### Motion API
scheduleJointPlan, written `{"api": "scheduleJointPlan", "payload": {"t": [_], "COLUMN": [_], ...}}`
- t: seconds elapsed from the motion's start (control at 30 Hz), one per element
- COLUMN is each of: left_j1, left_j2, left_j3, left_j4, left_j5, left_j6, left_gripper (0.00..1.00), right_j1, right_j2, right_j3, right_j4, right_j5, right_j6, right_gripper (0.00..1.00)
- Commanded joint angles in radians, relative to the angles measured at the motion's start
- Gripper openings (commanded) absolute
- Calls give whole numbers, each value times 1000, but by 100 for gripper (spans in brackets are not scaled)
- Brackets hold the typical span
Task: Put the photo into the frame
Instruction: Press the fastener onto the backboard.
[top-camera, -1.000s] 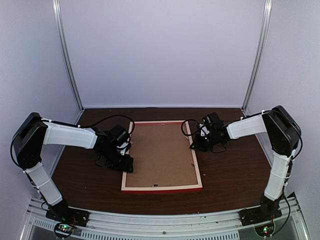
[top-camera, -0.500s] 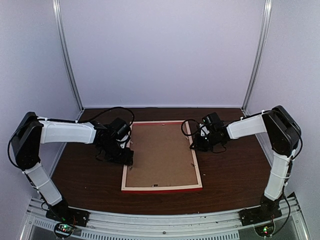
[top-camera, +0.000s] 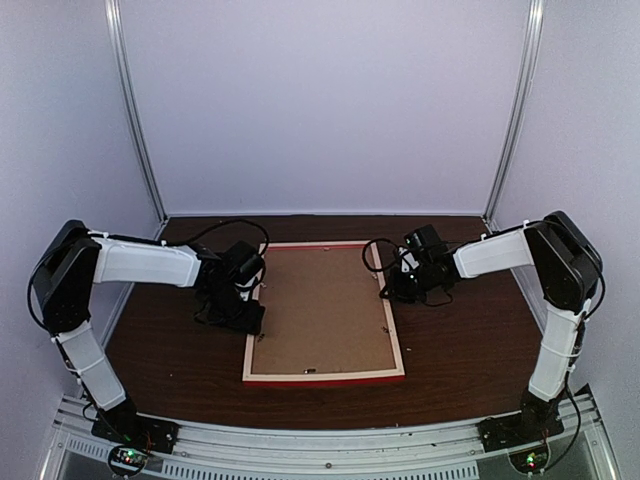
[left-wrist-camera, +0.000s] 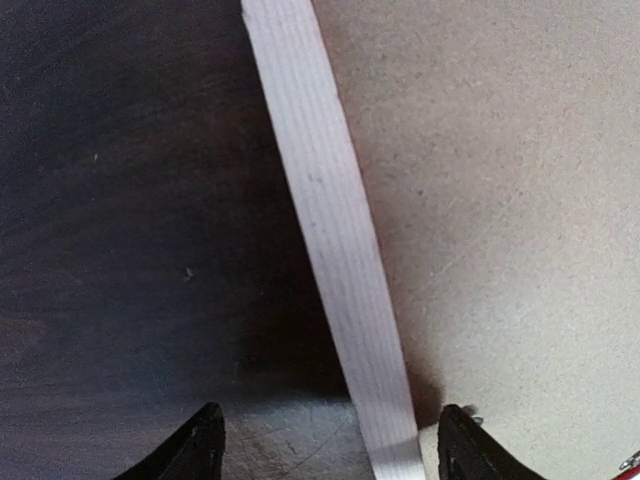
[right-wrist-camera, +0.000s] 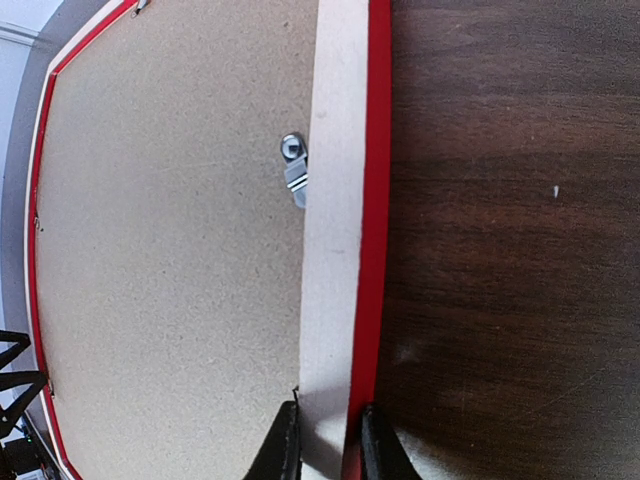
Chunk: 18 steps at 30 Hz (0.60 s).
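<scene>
The frame (top-camera: 325, 378) lies face down on the dark table, its pale back rails up and a red edge along the near side. A brown backing board (top-camera: 322, 310) fills it. The photo is hidden. My left gripper (top-camera: 247, 316) is at the frame's left rail. In the left wrist view it (left-wrist-camera: 330, 447) is open, its fingers wide on either side of the pale rail (left-wrist-camera: 330, 230), touching nothing. My right gripper (top-camera: 388, 292) is at the right rail; in the right wrist view it (right-wrist-camera: 325, 440) is shut on that rail (right-wrist-camera: 335, 200).
A small metal turn clip (right-wrist-camera: 294, 170) sits on the backing board (right-wrist-camera: 160, 230) against the right rail. White walls with metal posts (top-camera: 140, 130) enclose the dark wood table (top-camera: 460, 350). Black cables loop from both wrists near the frame's far corners.
My left gripper has slid a little along the left rail toward the far side and its jaws have opened slightly wider. The right arm and the frame have not moved.
</scene>
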Motion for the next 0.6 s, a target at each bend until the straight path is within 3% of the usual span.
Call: {"api": "scheduleJointPlan", "payload": {"t": [0.0, 0.57], "left_j1": [5, -10], "left_j2": [30, -20], "left_j3": [13, -82], "left_j4": [-2, 35], "left_j5": [-6, 85], "left_j6": [14, -10], "left_gripper": [74, 74], "right_j1": [1, 1], "right_j2": [90, 103], "right_j3": [-58, -55], "right_j4": [-98, -96], "right_j5": [-2, -2], "right_j6": [5, 10], "right_gripper": [0, 0]}}
